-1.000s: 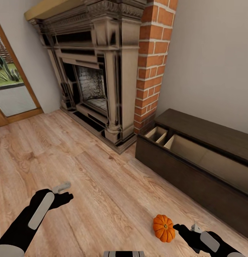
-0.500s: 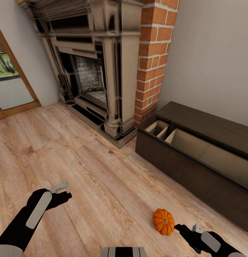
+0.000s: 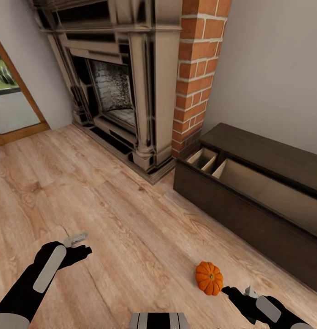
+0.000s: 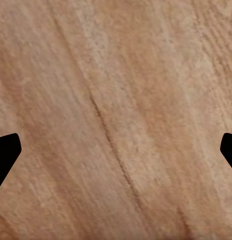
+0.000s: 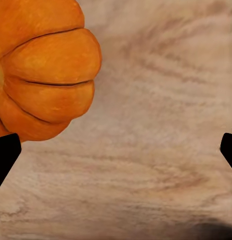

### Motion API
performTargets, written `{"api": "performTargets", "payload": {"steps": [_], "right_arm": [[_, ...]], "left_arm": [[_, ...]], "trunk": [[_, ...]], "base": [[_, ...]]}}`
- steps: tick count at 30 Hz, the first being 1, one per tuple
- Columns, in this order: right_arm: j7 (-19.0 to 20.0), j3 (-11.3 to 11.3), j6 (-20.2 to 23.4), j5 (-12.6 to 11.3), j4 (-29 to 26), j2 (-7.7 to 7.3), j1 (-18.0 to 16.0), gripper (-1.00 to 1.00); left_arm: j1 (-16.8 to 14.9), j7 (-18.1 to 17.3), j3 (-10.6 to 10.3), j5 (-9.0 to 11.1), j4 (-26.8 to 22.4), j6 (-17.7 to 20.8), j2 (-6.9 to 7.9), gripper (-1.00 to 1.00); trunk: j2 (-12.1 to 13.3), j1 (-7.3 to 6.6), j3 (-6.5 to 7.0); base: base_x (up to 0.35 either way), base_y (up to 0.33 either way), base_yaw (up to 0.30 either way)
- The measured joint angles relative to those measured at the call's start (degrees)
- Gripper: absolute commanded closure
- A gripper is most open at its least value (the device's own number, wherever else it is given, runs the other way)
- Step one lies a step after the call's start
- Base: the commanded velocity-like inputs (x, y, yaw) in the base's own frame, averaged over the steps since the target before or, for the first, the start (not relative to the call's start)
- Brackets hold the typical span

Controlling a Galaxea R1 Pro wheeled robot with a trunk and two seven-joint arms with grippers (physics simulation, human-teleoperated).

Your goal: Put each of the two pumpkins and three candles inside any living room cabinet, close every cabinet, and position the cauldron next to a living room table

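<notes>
A wood floor [image 3: 131, 219] spreads across the room, with a fireplace [image 3: 117, 87] and its brick column [image 3: 197, 68] against the far wall. Right of the column stands the cabinet [image 3: 250, 205], low and dark brown, its drawer pulled out so the pale dividers inside show.

The pumpkin [image 3: 209, 278] sits on the floor in front of the cabinet, well short of its front and apart from it. The right gripper [image 3: 232, 292] lies just beside the pumpkin, on its near right side, fingertips pointing toward it. In the right wrist view the pumpkin [image 5: 40, 70] lies off to one side, outside the gap, and the dark fingertips [image 5: 5, 150] at both edges stand wide apart, holding nothing.

The left gripper [image 3: 81, 244] hangs above bare floor, far left of the pumpkin, its arm reaching forward and slightly inward. Its fingertips [image 4: 5, 150] are likewise spread wide over plain boards.
</notes>
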Motion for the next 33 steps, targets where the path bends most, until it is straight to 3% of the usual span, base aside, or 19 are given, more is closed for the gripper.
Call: {"api": "performTargets", "payload": {"steps": [8, 11, 14, 17, 20, 22, 27, 33], "right_arm": [[1.2, -0.1, -6.6, 0.0, 0.0, -0.26, 0.0, -1.0], [4.1, -0.1, -7.7, 0.0, 0.2, -0.35, 0.0, -1.0], [9.6, -0.7, -8.0, 0.0, 0.5, -0.43, 0.0, -1.0], [11.8, -3.2, -8.2, 0.0, 0.6, -0.47, 0.0, -1.0], [12.2, -5.4, -8.5, 0.1, 0.7, -0.46, 0.0, -1.0], [12.1, -6.2, -11.1, 0.2, 0.7, -0.45, 0.0, -1.0], [12.1, -6.6, -15.0, 0.1, 1.3, -0.42, 0.0, -1.0], [12.6, -6.8, -15.4, -0.1, 3.1, -0.4, 0.0, -1.0]], "left_arm": [[0.0, 0.0, 0.0, 0.0, 0.0, 0.0, 0.0, -1.0], [0.0, 0.0, 0.0, 0.0, 0.0, 0.0, 0.0, -1.0], [0.0, -0.1, 0.0, 0.0, 0.0, 0.0, 0.0, -1.0], [0.0, -0.1, 0.0, 0.0, 0.0, 0.0, 0.0, -1.0], [0.0, -0.1, 0.0, 0.0, 0.0, 0.0, 0.0, -1.0], [0.0, -0.1, 0.0, 0.0, -0.2, 0.0, 0.0, -1.0], [0.0, -0.1, -0.1, 0.0, -2.2, 0.1, -0.01, -1.0], [0.0, -0.1, -0.2, 0.0, -2.9, 0.8, -0.02, -1.0]], "trunk": [[-0.1, 0.15, -1.34], [-0.1, 0.15, -1.34], [-0.1, 0.18, -1.55], [-0.1, 0.26, -2.22], [-0.2, 0.34, -2.88], [-0.2, 0.39, -3.32], [-0.3, 0.52, -4.43], [-0.4, 0.67, -5.76]], "base": [[0.0, 0.0, 0.0], [0.0, 0.0, 0.0], [0.0, 0.0, 0.0], [0.0, 0.0, 0.0], [0.0, 0.0, 0.0], [0.0, 0.0, 0.0], [0.0, 0.0, 0.0], [0.0, 0.0, 0.0]]}}
